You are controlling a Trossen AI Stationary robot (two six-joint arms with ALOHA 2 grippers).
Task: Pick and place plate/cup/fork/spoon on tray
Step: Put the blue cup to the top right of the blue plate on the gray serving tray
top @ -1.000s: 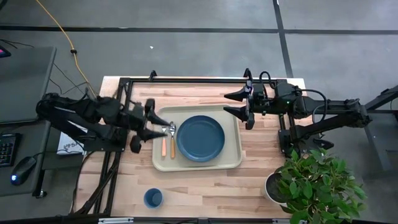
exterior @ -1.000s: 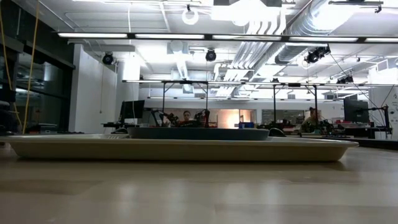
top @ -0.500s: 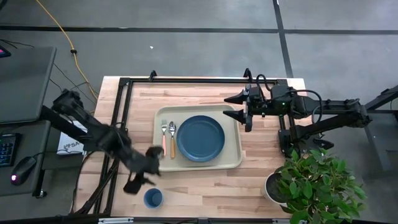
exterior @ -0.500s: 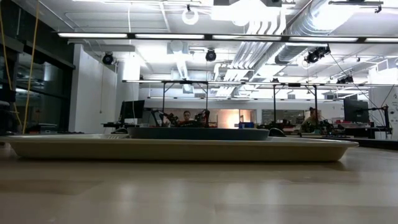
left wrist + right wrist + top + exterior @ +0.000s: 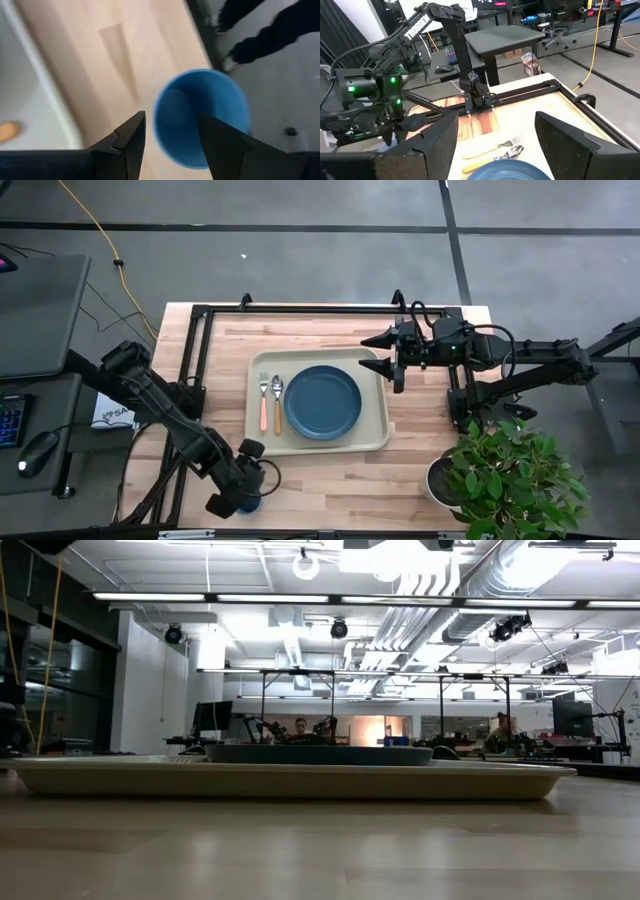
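three items already on the tray (image 5: 372,442): fork (image 5: 263,401), spoon (image 5: 277,400), plate (image 5: 322,401). left gripper (image 5: 238,480) fingers spread over the cup (image 5: 201,116), on the table at 7 o'clock off the tray. right gripper (image 5: 384,360) open, parked at 2 o'clock.

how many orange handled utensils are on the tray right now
2: the fork and the spoon lie side by side on the tray, left of the plate. None seems hidden.
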